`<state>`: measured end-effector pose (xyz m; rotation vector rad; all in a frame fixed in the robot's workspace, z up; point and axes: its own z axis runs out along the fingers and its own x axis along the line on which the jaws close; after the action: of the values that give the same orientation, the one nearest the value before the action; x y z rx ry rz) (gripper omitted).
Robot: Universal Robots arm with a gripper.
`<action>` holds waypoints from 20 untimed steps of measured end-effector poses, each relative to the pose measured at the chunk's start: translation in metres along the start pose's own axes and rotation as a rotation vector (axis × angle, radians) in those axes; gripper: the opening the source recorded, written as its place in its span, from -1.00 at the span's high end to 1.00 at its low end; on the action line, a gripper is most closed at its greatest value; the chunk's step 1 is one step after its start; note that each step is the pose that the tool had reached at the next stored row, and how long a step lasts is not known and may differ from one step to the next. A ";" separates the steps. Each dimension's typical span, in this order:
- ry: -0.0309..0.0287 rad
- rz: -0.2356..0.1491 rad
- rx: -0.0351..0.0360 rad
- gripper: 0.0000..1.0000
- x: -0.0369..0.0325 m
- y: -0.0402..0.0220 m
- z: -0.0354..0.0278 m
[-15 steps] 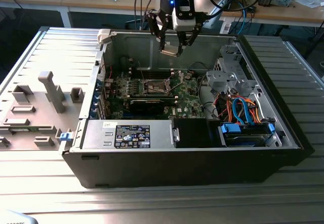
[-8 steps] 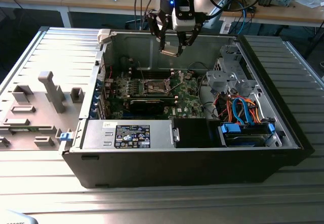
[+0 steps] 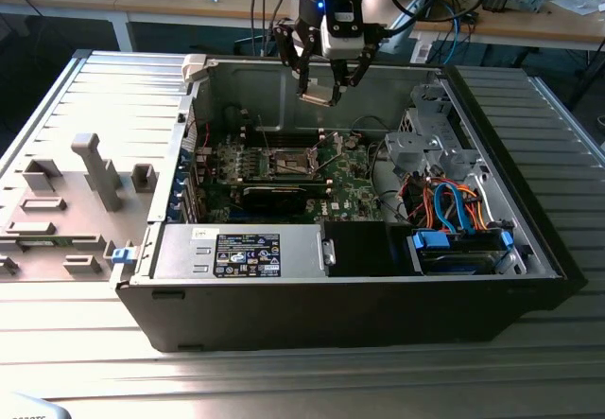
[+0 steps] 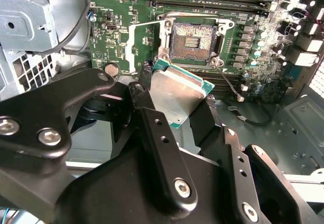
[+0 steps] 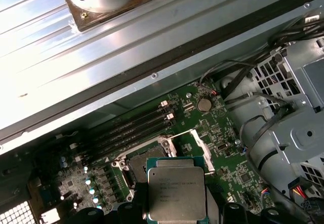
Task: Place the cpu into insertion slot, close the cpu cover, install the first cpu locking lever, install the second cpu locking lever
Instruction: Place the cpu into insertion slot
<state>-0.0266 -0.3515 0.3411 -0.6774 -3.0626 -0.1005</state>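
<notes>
The cpu is dull smooth metal; the hand perhaps glossy plastic.

cpu: silvery-tan top, green border. motherboard: green, dotted with silver components. insertion slot: dark, speckled tan contact field, silver rim. gripper: matte black, silver screws. cables: blue and orange. case: black outside, grey inside. table: grey, ribbed in parallel lines.

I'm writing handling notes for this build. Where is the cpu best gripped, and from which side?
By two opposite edges, coming from above its metal top. The cpu is thin, flat and square, so only its edges offer a hold. The gripper is shut on it that way.
</notes>
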 end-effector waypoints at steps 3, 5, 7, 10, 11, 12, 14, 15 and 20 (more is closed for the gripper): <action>-0.0002 0.002 0.0000 -0.09 0.0000 0.0000 0.0002; -0.0002 0.004 0.0000 -0.09 0.0000 0.0000 0.0003; -0.0003 0.005 -0.0001 -0.09 0.0000 0.0000 0.0005; -0.0004 0.007 -0.0001 -0.09 0.0000 0.0000 0.0007; -0.0005 0.008 0.0000 -0.09 0.0000 0.0000 0.0007; -0.0005 0.008 -0.0001 -0.09 0.0000 0.0000 0.0008; -0.0006 0.010 -0.0001 -0.09 0.0000 -0.0001 0.0010; -0.0006 0.010 -0.0002 -0.09 0.0000 -0.0001 0.0010; -0.0008 0.014 -0.0002 -0.09 0.0000 -0.0001 0.0014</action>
<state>-0.0266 -0.3515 0.3397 -0.6985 -3.0583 -0.1005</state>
